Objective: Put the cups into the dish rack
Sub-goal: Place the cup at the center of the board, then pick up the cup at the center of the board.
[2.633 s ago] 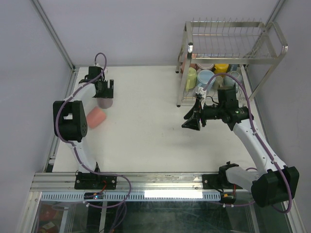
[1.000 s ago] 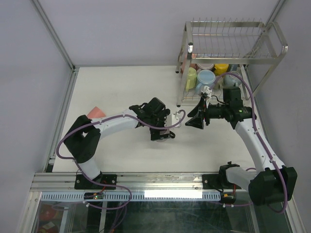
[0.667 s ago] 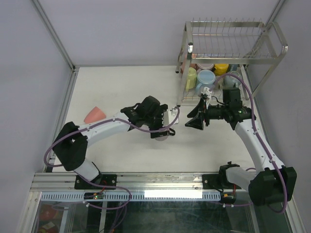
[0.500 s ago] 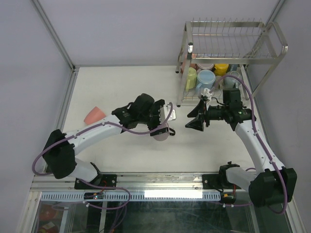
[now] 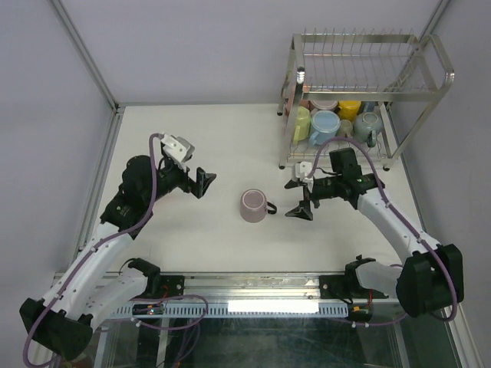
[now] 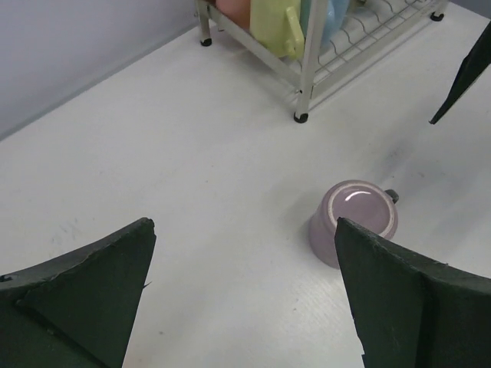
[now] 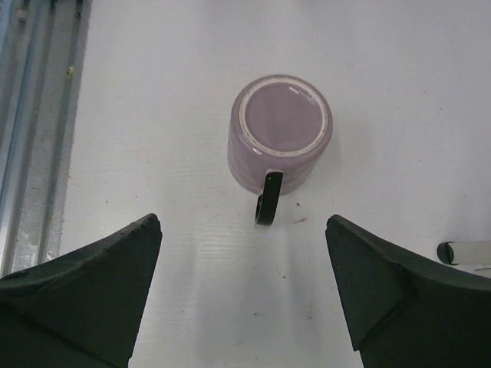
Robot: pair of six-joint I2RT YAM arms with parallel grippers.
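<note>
Mauve mug set upside down on white table, flanked by left gripper and right gripper, both spread wide, nothing gripped

The left arm and right arm have white links, black joints and trailing purple cables; the fingers are dark wedges.

**White surface, metal rail, pale walls**

A matte white surface has an aluminium rail along its near edge, with a lit strip just below. Pale grey walls stand behind; a slanted metal post meets the far-left corner.
</note>
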